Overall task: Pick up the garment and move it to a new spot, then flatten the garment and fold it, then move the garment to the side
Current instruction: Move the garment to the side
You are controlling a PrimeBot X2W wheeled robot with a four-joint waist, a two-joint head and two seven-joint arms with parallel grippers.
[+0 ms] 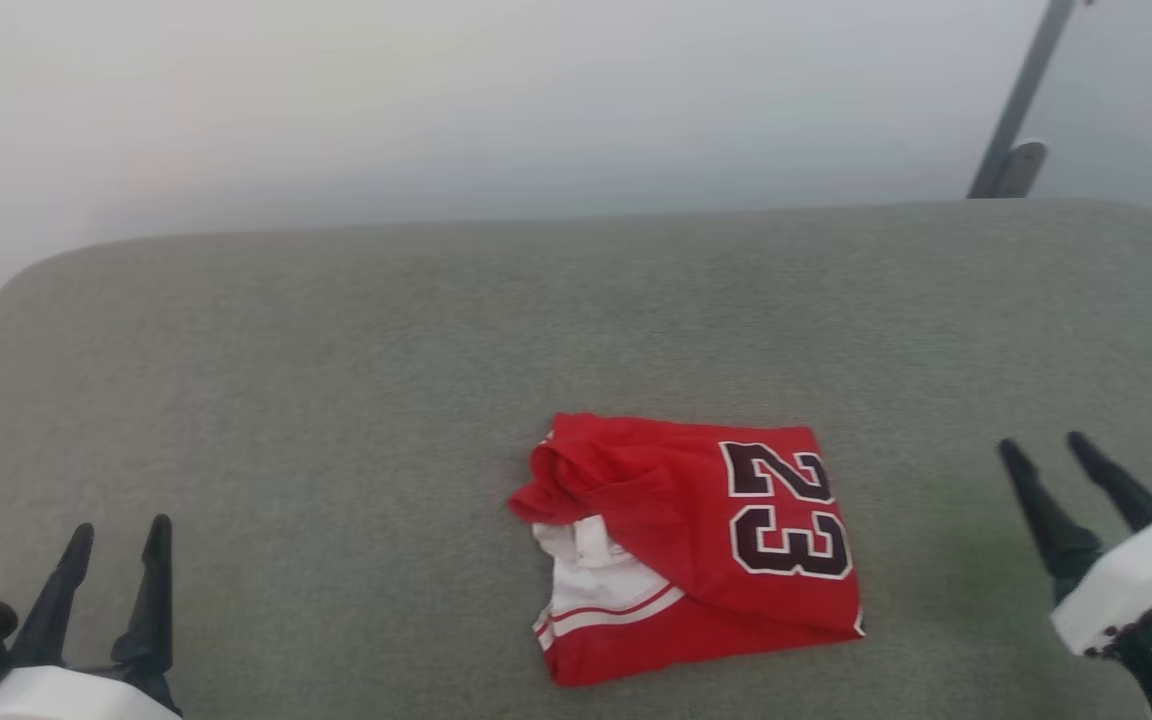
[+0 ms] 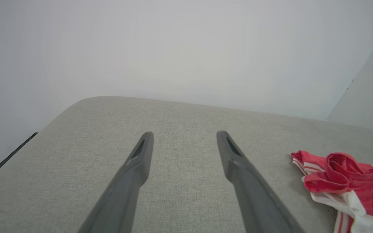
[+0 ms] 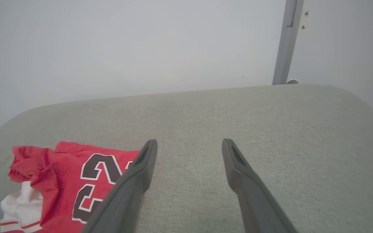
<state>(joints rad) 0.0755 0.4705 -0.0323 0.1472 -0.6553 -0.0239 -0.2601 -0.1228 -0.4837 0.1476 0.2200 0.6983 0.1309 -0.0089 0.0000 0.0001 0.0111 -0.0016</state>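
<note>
The garment [image 1: 696, 545] lies folded into a rough square on the grey cushioned surface [image 1: 336, 380], red with a dark "23" on top and white with red stripes showing at its left edge. My left gripper [image 1: 121, 535] hovers open at the lower left, well away from it. My right gripper [image 1: 1044, 448] stands open at the right, a short way off the garment's right edge. In the left wrist view my left gripper [image 2: 184, 134] is empty, with the garment [image 2: 345, 181] to its right. In the right wrist view my right gripper [image 3: 189, 141] is empty, with the garment [image 3: 63, 181] at its left.
A pale wall rises behind the surface's rounded far edge. A grey metal post [image 1: 1021, 100] stands at the back right, seen too in the right wrist view [image 3: 285, 45]. Bare grey fabric spreads left, right and behind the garment.
</note>
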